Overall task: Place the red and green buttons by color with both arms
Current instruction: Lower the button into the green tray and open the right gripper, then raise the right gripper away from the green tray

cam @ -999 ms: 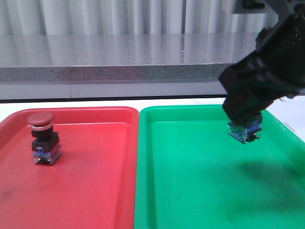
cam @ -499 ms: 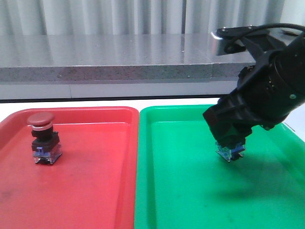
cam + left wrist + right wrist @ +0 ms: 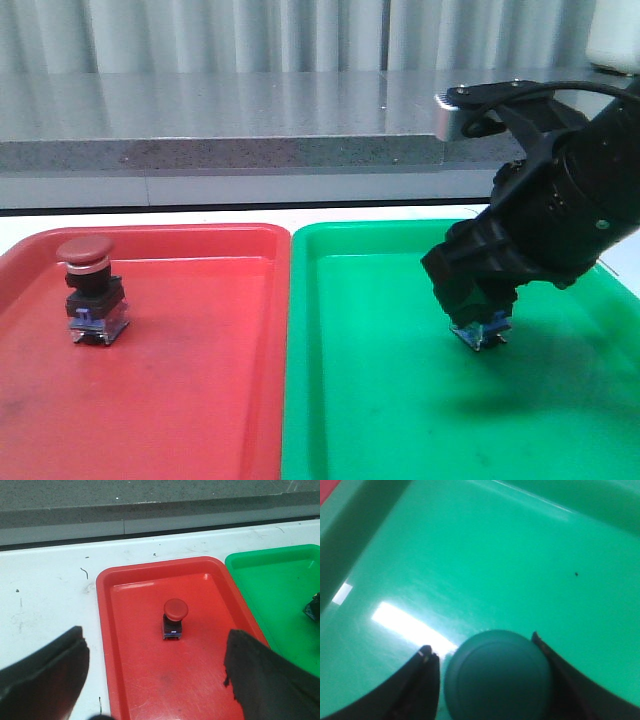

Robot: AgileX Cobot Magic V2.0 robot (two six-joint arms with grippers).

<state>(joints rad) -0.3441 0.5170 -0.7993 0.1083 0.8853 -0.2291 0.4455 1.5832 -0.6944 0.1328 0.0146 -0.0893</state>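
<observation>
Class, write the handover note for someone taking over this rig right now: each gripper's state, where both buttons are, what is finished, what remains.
Left gripper: open, empty, above the red tray.
Right gripper: opening around the green button, low over the green tray.
Red button: upright in the red tray's far left part.
Done: red sorted.
Left: release the green button, withdraw the right arm.

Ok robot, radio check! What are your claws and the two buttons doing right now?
Right gripper opening around green button, low over green tray. Left gripper open, empty. Red button upright in red tray. Nothing in the way.
</observation>
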